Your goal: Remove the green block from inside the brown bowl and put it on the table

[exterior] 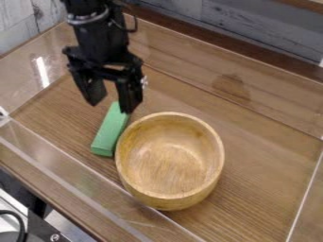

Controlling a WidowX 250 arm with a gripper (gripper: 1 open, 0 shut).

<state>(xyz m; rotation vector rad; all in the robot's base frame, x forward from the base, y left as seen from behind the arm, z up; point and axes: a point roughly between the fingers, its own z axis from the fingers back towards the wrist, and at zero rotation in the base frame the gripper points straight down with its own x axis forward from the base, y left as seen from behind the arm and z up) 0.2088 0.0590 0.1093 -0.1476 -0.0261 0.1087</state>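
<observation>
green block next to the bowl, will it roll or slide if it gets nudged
The green block has flat faces and lies lengthwise on the table, so it would probably slide or pivot, not roll. It looks rigid and likely light. It seems close to the brown bowl, which could stop it.

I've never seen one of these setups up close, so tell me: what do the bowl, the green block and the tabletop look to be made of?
The brown bowl looks like turned wood, light and matte, with visible grain lines inside. The green block is plain, uniformly bright green with no grain; painted wood, plastic or foam, I can't tell. The table shows plank-like wood grain with a slight sheen, possibly laminate.
</observation>
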